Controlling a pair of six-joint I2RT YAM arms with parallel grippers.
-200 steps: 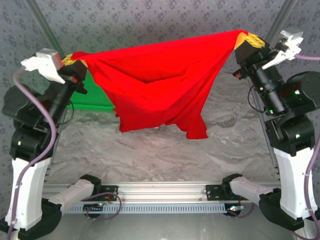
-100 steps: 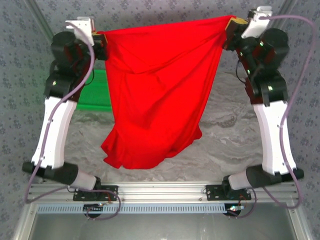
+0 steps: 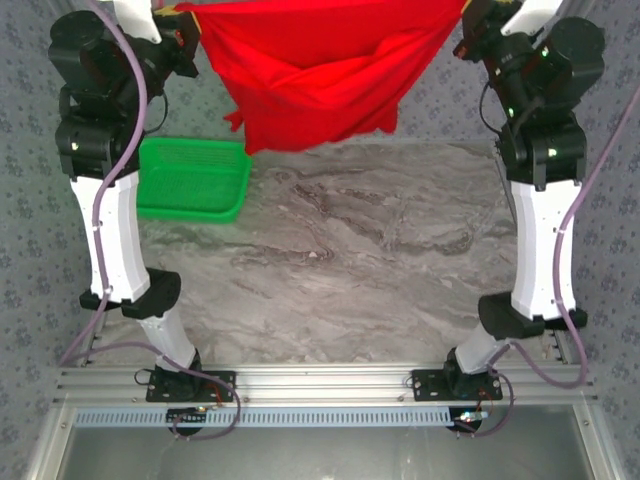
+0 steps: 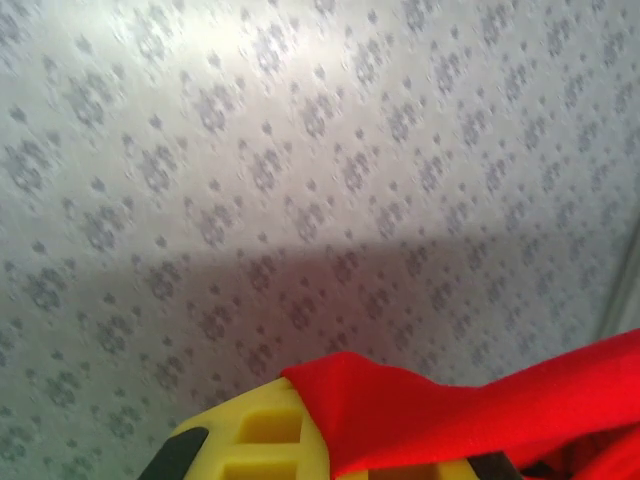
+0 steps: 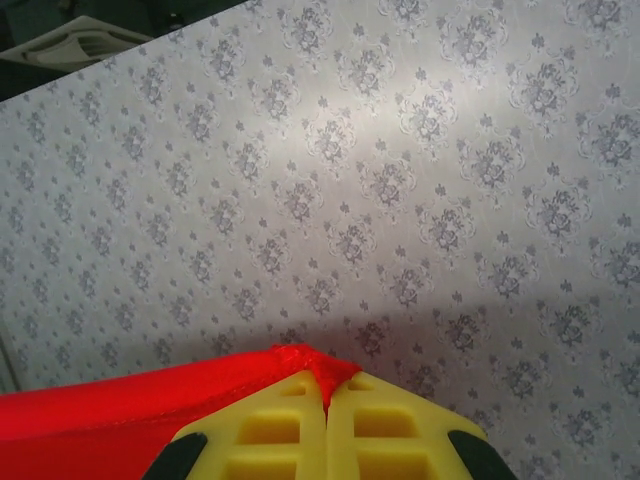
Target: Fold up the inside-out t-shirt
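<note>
While it hangs stretched between the two grippers, the t-shirt (image 3: 315, 80) sits high over the far edge of the table (image 3: 360, 270). Its top edge is pulled into a shallow sag and its lower part droops in loose folds. Only plain red cloth faces the top camera.

The left gripper (image 3: 188, 35) is closed on the shirt's left upper corner. In its wrist view, red cloth drapes over the yellow fingers (image 4: 260, 440). The right gripper (image 5: 327, 400) is closed on the right upper corner, its yellow pads pressed together with a pinch of red cloth at their tips.

Both arms stand raised at the table's sides. A green tray (image 3: 195, 180) lies on the table's far left, below the shirt's left edge. A grey patterned wall (image 5: 400, 200) is behind.
</note>
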